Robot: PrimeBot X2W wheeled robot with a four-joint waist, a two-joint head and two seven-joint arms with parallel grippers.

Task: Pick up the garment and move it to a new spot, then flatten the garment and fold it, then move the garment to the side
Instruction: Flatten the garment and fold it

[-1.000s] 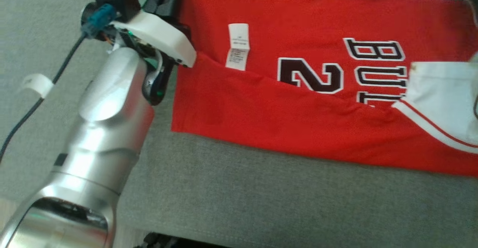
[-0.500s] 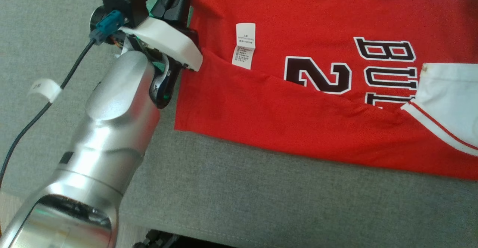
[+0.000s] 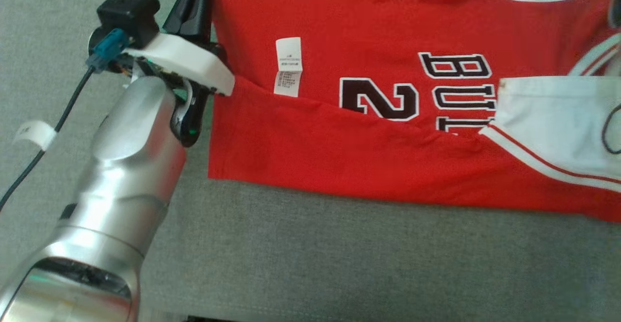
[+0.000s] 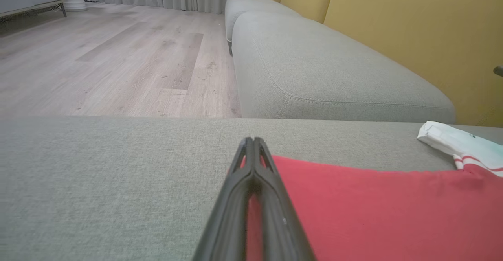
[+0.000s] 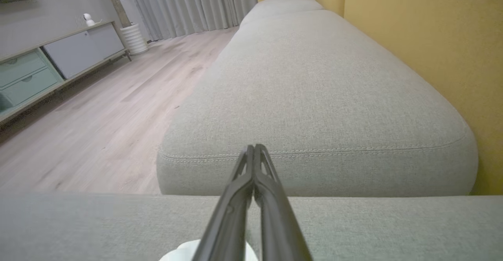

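Progress is judged to be at mid-task. The garment [image 3: 368,167], a red jersey, is laid out flat on the grey sofa seat [image 3: 339,264], so the pick-up, the move and the flattening can be taken as done. One fold is already made: the near long edge is turned over. Its crease [image 3: 310,100] is seen running from just below the care label [image 3: 288,66] off to the right of it, across the lower part of the printed numeral [image 3: 378,100]. Further folds and the move to the side are left.

The left gripper [image 4: 253,143] is closed at the garment's edge, to the left of the care label and a little beyond it. Red cloth is seen in the slit between its fingers, so that edge appears to be pinched, though the contact itself is poorly shown. The right gripper [image 5: 253,147] is also closed, its fingertips pressed together with nothing seen between them. Whether cloth is caught lower down cannot be told.

Against the earlier frames, the whole head view is shifted, which is put down to the camera. More of the garment's far edge is now taken in. Relative to the care label, crease and left gripper are found unchanged.
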